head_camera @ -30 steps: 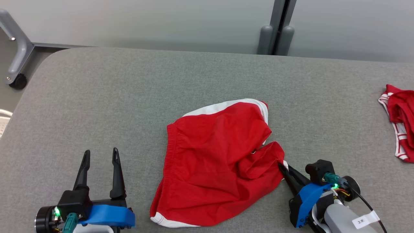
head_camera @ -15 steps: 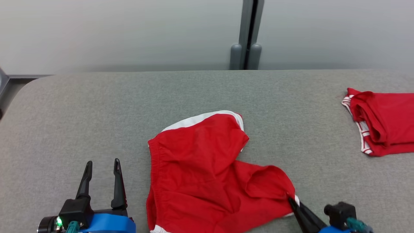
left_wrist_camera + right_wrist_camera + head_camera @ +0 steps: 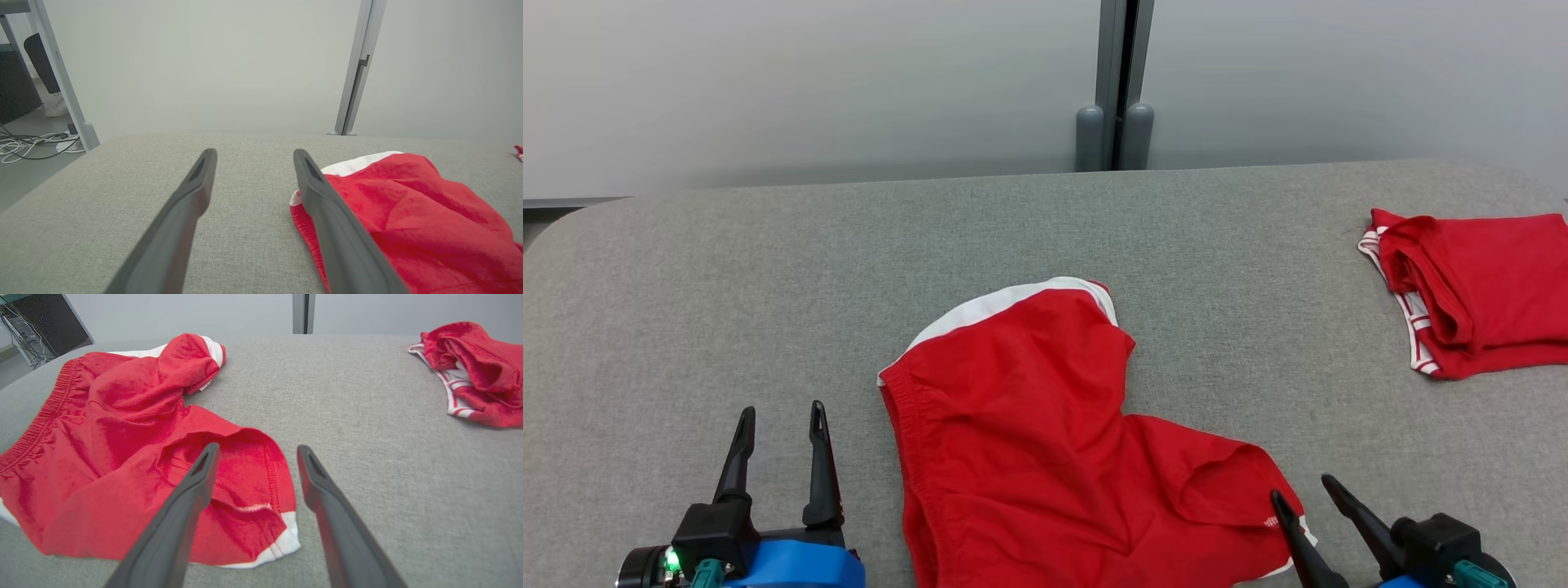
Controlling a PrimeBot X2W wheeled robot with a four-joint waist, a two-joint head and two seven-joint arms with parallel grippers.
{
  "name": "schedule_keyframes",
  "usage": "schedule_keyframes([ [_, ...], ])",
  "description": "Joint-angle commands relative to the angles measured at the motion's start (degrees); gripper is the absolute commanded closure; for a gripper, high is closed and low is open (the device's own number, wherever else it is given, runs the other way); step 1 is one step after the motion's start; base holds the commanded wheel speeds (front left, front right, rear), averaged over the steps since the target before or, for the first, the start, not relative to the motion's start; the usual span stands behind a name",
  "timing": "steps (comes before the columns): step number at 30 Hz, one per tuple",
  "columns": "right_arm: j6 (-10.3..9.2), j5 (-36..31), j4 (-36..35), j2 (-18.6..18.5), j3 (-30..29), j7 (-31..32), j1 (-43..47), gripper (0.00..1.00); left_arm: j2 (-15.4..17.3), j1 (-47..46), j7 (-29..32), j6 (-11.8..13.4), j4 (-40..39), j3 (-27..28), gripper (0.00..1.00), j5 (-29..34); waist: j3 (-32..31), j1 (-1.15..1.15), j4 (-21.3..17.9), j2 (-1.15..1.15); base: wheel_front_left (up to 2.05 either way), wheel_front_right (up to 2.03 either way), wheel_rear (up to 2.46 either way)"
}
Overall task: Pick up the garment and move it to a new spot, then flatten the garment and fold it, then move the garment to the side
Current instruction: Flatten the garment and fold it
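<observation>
The garment point(image 3: 1029, 425) is a pair of red shorts with white trim, lying rumpled on the grey padded table point(image 3: 768, 269); it also shows in the left wrist view point(image 3: 408, 212) and the right wrist view point(image 3: 122, 428). My right gripper point(image 3: 1303, 494) stands open at the shorts' near right leg hem, nothing between its fingers; in its own view point(image 3: 256, 451) the hem lies under and between them. To the left of the shorts my left gripper point(image 3: 780, 412) is open and holds nothing, and its own view point(image 3: 253, 155) shows the waistband partly behind its right finger.
A second red garment point(image 3: 1470, 294) with white striped trim lies folded at the table's far right, also in the right wrist view point(image 3: 474, 367). A grey wall with a vertical post point(image 3: 1115, 82) runs behind the table. Cables point(image 3: 28, 143) lie on the floor past the left edge.
My right gripper has opened and let go of the shorts' leg, which it had pulled out to the right. The head camera has shifted. The left gripper has moved a little.
</observation>
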Motion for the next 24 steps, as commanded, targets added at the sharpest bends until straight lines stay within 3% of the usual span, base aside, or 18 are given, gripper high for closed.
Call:
schedule_keyframes([
  [1,0.01,-0.8,-1.4,0.4,-0.3,-0.2,0.3,0.0,0.0,-0.5,-0.3,0.0,-0.1,0.2,0.0,0.2,-0.1,0.0,0.1,0.0,0.0,0.0,0.0],
  [10,0.01,-0.7,-4.4,2.4,4.6,4.1,-2.1,0.0,0.0,-0.4,-0.3,-0.1,0.1,0.1,0.0,0.4,-0.6,0.0,1.2,0.0,0.0,0.0,0.0],
  [24,0.01,2.7,9.8,4.0,9.9,3.0,-10.8,0.0,0.0,-1.9,-0.3,0.3,-0.4,-0.6,0.0,0.0,1.8,0.0,3.6,0.0,0.0,0.0,0.0],
])
